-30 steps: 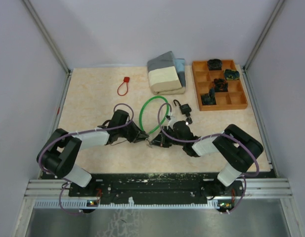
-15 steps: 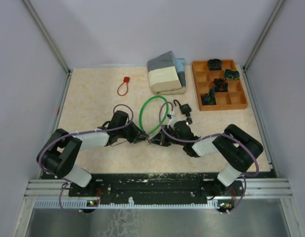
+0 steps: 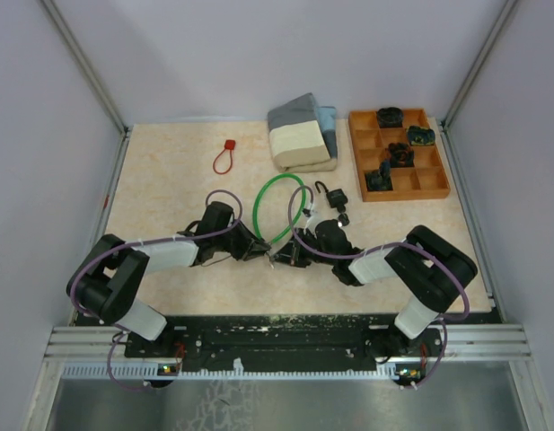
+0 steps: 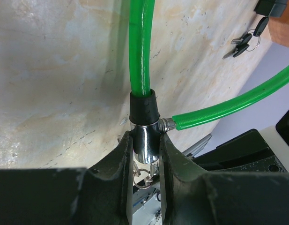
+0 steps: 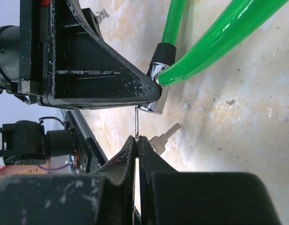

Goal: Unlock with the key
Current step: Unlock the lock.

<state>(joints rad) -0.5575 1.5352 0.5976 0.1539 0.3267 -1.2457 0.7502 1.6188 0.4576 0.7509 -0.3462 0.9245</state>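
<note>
A green cable lock (image 3: 281,206) lies looped mid-table. My left gripper (image 4: 145,138) is shut on its chrome lock cylinder (image 4: 146,136), just below the black collar where the green cable (image 4: 139,47) enters. My right gripper (image 5: 137,139) faces it, shut on a thin key (image 5: 136,123). The key's blade runs straight up to the end face of the cylinder (image 5: 156,101). A second key (image 5: 164,136) hangs beside my fingers on the same ring. From above, the left gripper (image 3: 257,249) and the right gripper (image 3: 293,255) meet tip to tip.
A black padlock with keys (image 3: 333,196) lies just behind the right arm. Behind it stand a folded blanket (image 3: 302,135) and a wooden compartment tray (image 3: 398,154) holding dark parts. A red loop seal (image 3: 224,159) lies at the back left.
</note>
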